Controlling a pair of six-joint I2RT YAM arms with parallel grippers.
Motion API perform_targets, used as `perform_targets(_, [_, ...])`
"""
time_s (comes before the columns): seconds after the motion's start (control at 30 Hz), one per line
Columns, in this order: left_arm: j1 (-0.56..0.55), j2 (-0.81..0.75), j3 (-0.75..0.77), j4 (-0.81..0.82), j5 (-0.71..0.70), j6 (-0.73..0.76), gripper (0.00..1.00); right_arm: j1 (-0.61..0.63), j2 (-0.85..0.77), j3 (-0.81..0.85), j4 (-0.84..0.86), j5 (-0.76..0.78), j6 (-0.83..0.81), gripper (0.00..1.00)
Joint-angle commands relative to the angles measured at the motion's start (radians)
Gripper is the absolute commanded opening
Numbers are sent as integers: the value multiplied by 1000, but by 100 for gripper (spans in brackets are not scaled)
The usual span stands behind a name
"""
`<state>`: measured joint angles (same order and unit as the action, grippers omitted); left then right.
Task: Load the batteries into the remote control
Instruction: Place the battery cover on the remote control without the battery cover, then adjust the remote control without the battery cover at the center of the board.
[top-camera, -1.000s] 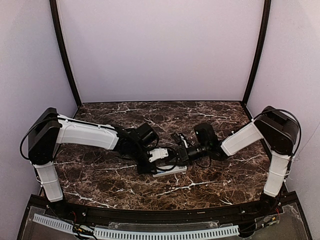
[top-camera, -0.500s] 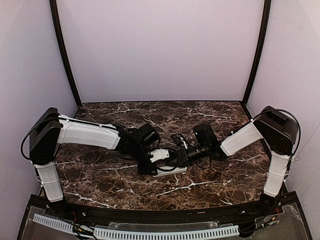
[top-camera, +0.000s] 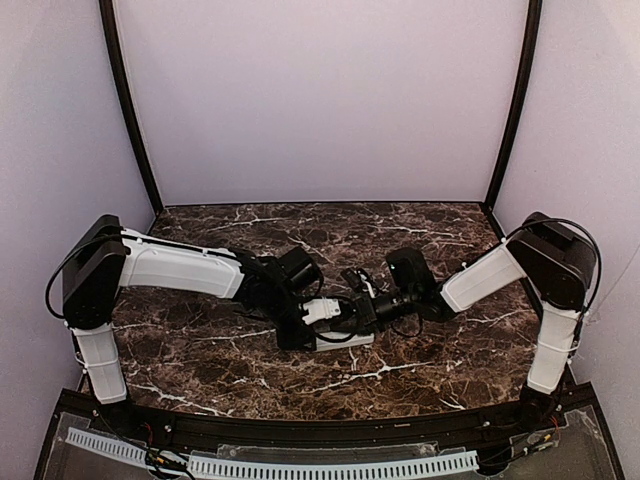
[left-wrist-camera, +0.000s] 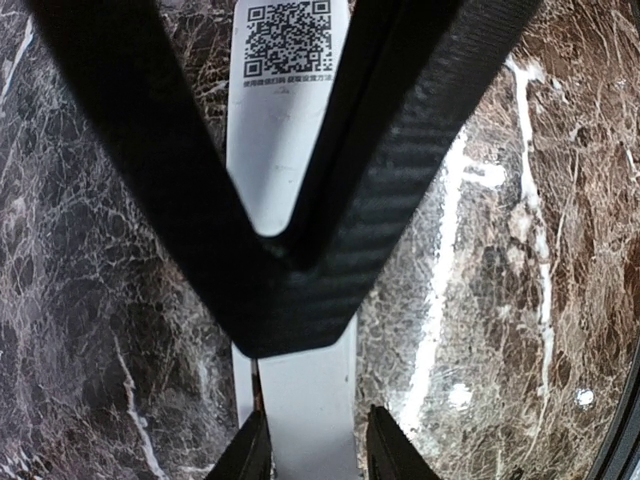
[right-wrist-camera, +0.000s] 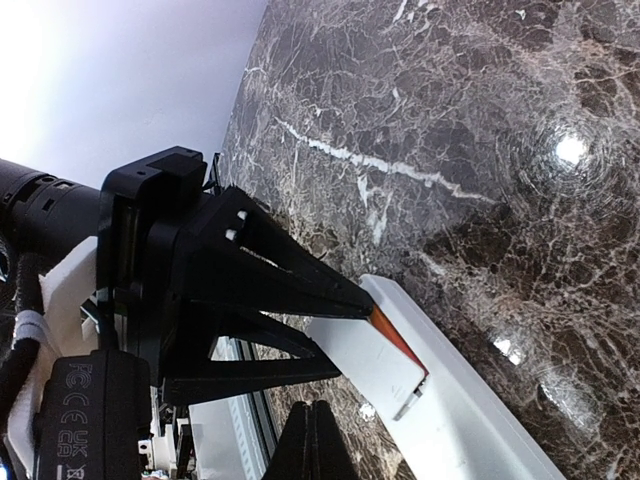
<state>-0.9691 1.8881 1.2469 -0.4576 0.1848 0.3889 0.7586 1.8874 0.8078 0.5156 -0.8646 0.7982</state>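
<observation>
Even bright light, glare spots on tabletop (right-wrist-camera: 572, 150)

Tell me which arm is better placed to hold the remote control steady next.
Left, probably. The left gripper has a finger on each side of the remote control, so closing would clamp it. The right gripper is shut, its tip over the remote, and would have to open first.

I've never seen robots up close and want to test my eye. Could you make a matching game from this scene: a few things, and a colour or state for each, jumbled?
Things:
1. remote control
2. left gripper
3. right gripper
4. table

Descriptions:
A. dark marble with white veins
B. fingers pressed together
C. white, with a QR label
D. fingers apart, one on each side of the white bar

Pairs: 1-C, 2-D, 3-B, 4-A
</observation>
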Motion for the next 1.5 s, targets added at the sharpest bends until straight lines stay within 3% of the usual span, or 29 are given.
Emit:
perform_targets(0.0, [-6, 17, 18, -27, 9, 0, 35, 10, 5, 4, 9, -1, -10, 0])
perform_targets(0.8, [-15, -56, 32, -38, -31, -17, 54, 9, -5, 2, -4, 9, -20, 0])
perform_targets(1.2, [5, -147, -15, 6, -75, -68, 58, -2, -36, -8, -17, 11, -54, 0])
perform_targets(1.3, [26, -237, -93, 100, -88, -109, 71, -5, -84, -9, -41, 25, -112, 7])
perform_targets(1.43, [76, -394, -258, 306, -96, -222, 96, -8, -183, 10, -160, 109, -282, 29])
perform_targets(1.47, [89, -445, -313, 387, -120, -273, 98, -7, -211, 13, -189, 130, -320, 35])
